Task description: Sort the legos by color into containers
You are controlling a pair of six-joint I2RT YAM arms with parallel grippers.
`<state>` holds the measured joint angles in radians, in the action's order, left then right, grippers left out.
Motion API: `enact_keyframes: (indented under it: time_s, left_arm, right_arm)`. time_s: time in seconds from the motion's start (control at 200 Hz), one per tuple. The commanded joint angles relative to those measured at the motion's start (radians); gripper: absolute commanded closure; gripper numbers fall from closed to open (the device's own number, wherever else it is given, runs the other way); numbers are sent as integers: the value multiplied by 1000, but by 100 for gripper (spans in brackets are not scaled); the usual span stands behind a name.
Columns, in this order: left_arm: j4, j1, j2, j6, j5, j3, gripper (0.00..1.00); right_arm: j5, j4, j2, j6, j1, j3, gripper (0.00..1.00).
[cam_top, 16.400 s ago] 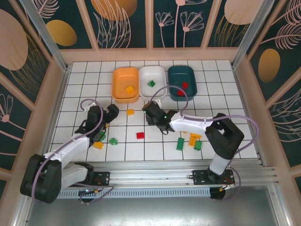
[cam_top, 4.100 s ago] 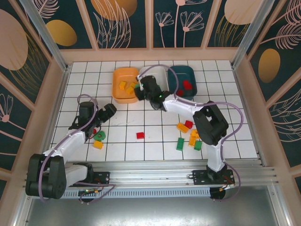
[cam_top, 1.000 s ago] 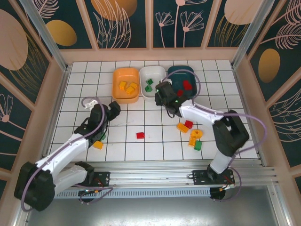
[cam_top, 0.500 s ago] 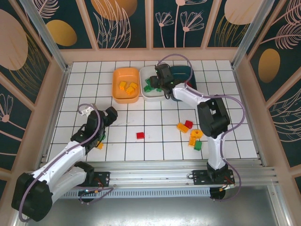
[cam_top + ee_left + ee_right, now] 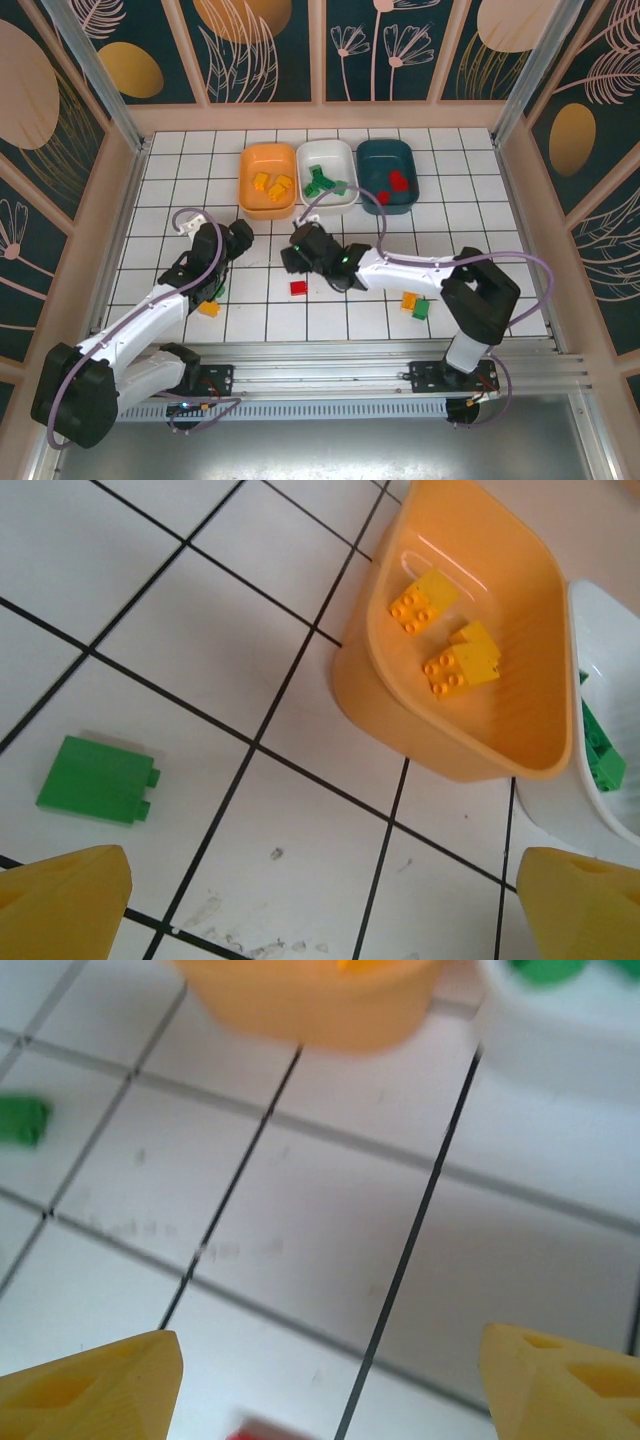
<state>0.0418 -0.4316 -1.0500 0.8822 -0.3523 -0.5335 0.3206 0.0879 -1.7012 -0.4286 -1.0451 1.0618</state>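
Note:
Three containers stand in a row at the back: an orange tub (image 5: pixel 247 170) with yellow legos (image 5: pixel 445 630), a white tub (image 5: pixel 333 153) with green legos (image 5: pixel 320 183), and a teal tub (image 5: pixel 374 155) with red legos (image 5: pixel 395 182). My right gripper (image 5: pixel 295 250) hovers open over mid-table, just behind a lone red lego (image 5: pixel 298 288), which shows blurred at the bottom edge (image 5: pixel 265 1430) of the right wrist view between the open fingers. My left gripper (image 5: pixel 235 238) is open and empty in front of the orange tub (image 5: pixel 450 740), with a green lego (image 5: pixel 95 780) lying to its left.
An orange lego (image 5: pixel 209 308) and a green one (image 5: pixel 216 291) lie beside the left arm. Another orange lego (image 5: pixel 410 300) and green lego (image 5: pixel 421 310) lie at the right front. Wooden walls and metal posts ring the tiled table (image 5: pixel 160 200).
My right gripper swung from over the white tub back to mid-table near the red lego, and its jaws opened. The left arm shifted only slightly.

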Motion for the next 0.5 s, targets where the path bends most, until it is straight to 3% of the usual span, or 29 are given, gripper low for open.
enact_keyframes:
  time_s: [0.0,0.11,0.495]
  left_arm:
    - [7,7,10,-10,-97,-20,1]
    - [13,10,6,12,-99,-3,1]
    - [-43,10,59,48,-44,79,1]
  right_arm:
    - [60,61,-44,-145,-33,-10,19]
    - [-21,54,-91,-205,-44,-21,19]
    - [-118,79,-204,-240,-96,32,27]
